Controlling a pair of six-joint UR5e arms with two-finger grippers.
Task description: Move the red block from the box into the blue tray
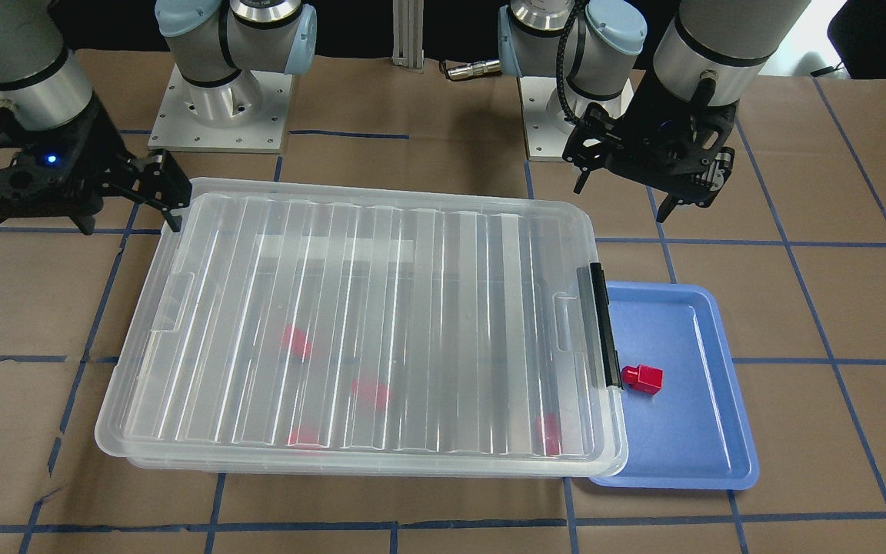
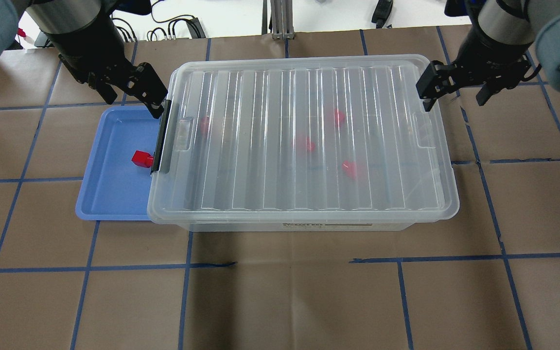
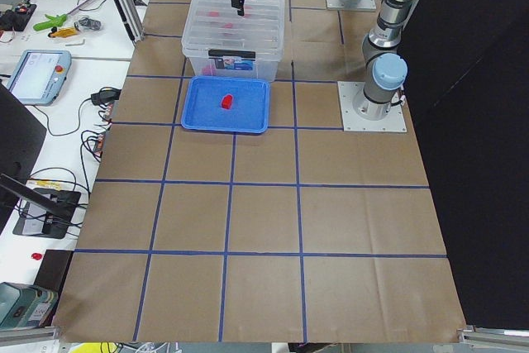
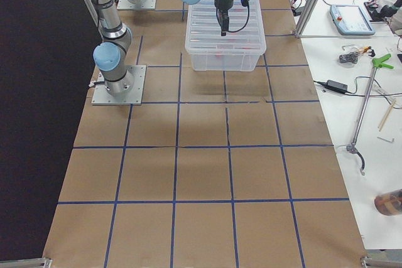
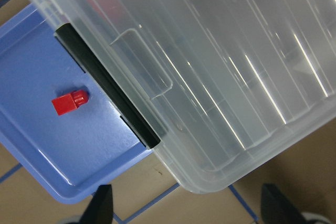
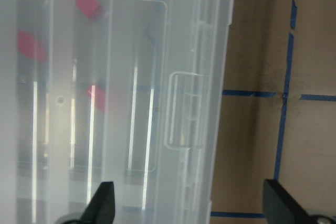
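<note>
SORTING BENCH: One red block (image 1: 641, 378) is lying on its side in the blue tray (image 1: 681, 438), its stub pointing toward the box (image 2: 309, 59), while I am watching both arms hang raised at either end of the bin.

The block is sitting just beside the black latch bar (image 1: 601, 323). The left wrist view shows a gap between them, and the block is well in from the tray's outer rim. I am judging it a light, stiff piece of smooth plastic. There is nothing to crush, but it is slick enough to squirt out of a pinch on the stub. So I am favouring a hold from above, across the flat faces of the cube end.

The left gripper (image 2: 133, 104) is hovering above the latch end with its fingers spread wide and nothing between them. The right gripper (image 2: 452, 101) is hanging over the box's opposite end, likewise spread and empty.

The ribbed clear lid (image 1: 366, 308) is lying on the box. Four more red blocks (image 2: 304, 144) are showing through it as blurred red patches scattered across the bin floor. The tray is holding that single block and nothing else, and the box's latch end is covering the tray's inner edge. With a block in the tray and the lid on, I am reading the placement as done.
</note>
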